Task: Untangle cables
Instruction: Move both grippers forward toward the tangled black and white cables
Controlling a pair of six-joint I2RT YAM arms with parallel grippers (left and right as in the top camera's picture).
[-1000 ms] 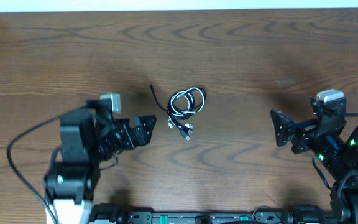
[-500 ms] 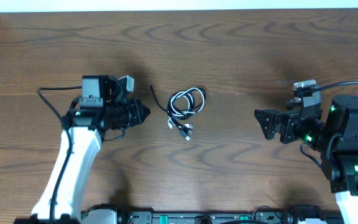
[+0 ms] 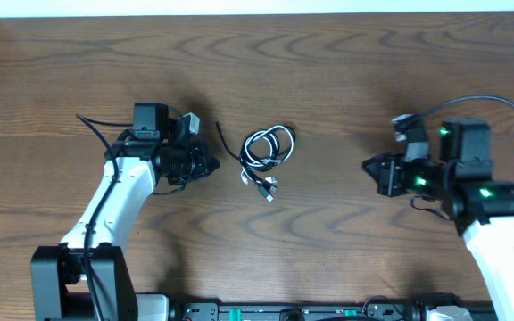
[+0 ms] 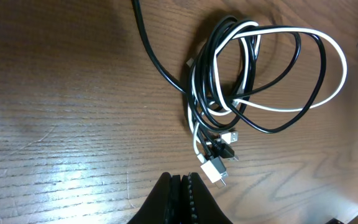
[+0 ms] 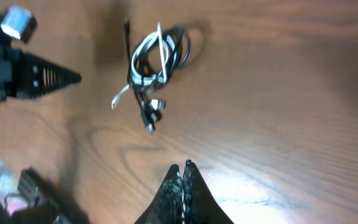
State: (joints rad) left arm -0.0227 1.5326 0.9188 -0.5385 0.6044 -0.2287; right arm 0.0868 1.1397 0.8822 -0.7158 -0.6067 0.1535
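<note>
The tangled thin black cord (image 4: 151, 53) and thin white cord (image 4: 343, 67) lie just ahead of the left gripper (image 3: 211, 165), with bare brown wooden table (image 3: 328, 232) toward the right gripper (image 3: 368, 167). Both grippers are pressed together, empty. The left wrist view shows the plugs (image 4: 213, 170) most clearly.

Readable text: none in any view.
cables (image 4: 194, 99): no lettering legible on the cords or plug ends.
bench (image 3: 346, 71): wood grain only, no marks that read.
</note>
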